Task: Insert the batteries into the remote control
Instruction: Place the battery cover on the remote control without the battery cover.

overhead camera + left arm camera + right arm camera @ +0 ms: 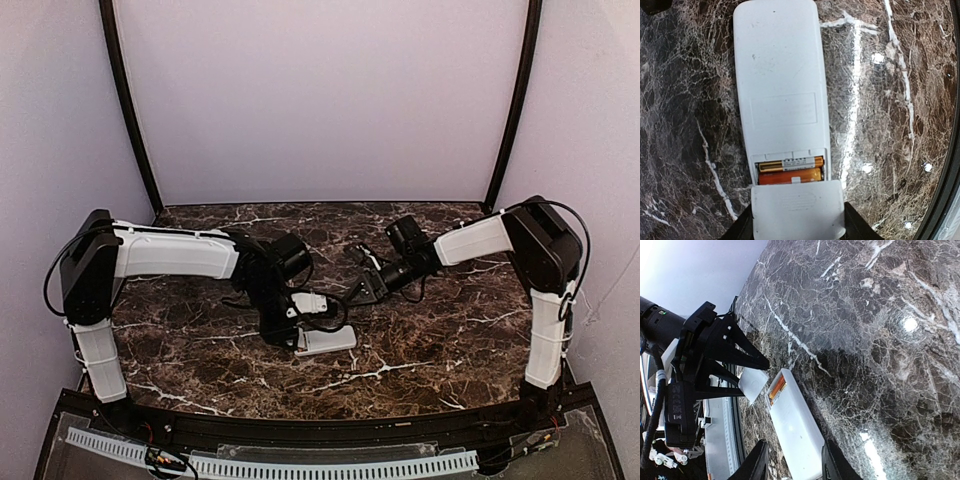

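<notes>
The white remote control (780, 80) lies back up on the marble table, its battery compartment uncovered. Two orange-red batteries (790, 170) lie side by side inside it. My left gripper (797, 227) is shut on the small flat white square cover piece (797, 210), held just off the compartment's open end. The remote (797, 432) also shows in the right wrist view, with the batteries (777, 389) and the cover (754, 384) beside it. My right gripper (794, 445) is open, its fingers above and behind the remote, clear of it.
In the top view the remote (328, 341) lies mid-table near the front, with the left gripper (288, 335) at its left and the right gripper (362, 285) behind it. The dark marble table (450, 340) ends at a black front rail (330, 430).
</notes>
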